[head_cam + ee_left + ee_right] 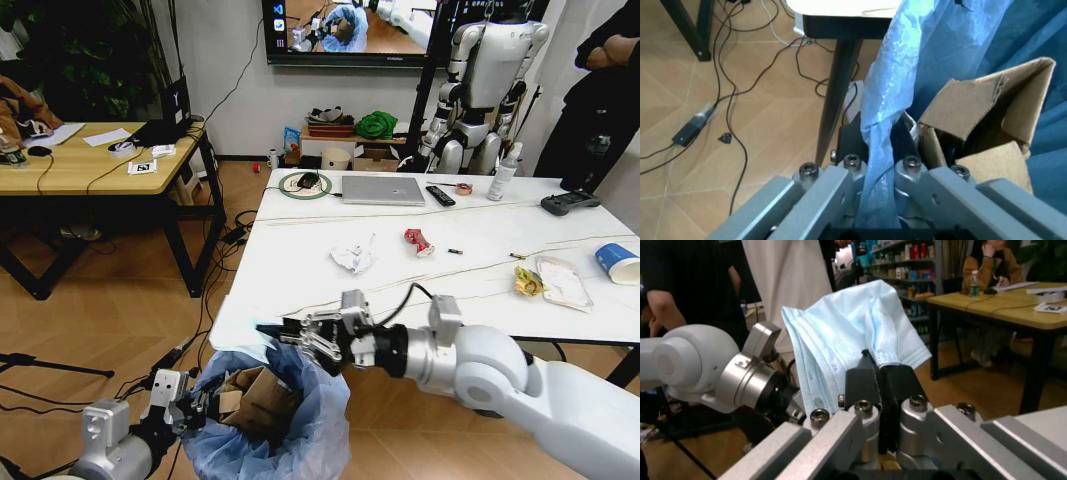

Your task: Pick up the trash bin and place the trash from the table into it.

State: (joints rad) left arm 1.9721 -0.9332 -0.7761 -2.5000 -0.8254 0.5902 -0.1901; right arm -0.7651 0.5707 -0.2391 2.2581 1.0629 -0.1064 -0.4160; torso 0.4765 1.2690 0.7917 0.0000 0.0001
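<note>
The left gripper (190, 405), low at the near left, is clamped on a gathered fold of the blue bag (883, 125) that lines the trash bin (275, 425) and holds the bin up just off the near-left corner of the table (300, 260). Torn brown cardboard (262, 397) already sits inside. The right gripper (300, 335) reaches in from the right and hangs directly over the bin's far rim, its fingers pinched flat on a pale-blue pleated sheet (853, 335) that looks like a face mask — the sheet stands up from the closed pads (897, 385) in the right wrist view.

The relation that matters appears to be vertical: the bin's mouth lies just below and slightly nearer than the right gripper, so the sheet would probably fall inside if let go.

More trash lies well to the right and farther back on the marble top — crumpled white paper (354, 258), a crushed red can (418, 241), a yellow wrapper (527, 282) beside a clear packet (564, 281), and a blue-white paper cup (617, 263) at the right edge. All are closer to the right arm. A laptop (382, 190) sits at the far side. No brand or writing is legible on any item.
</note>
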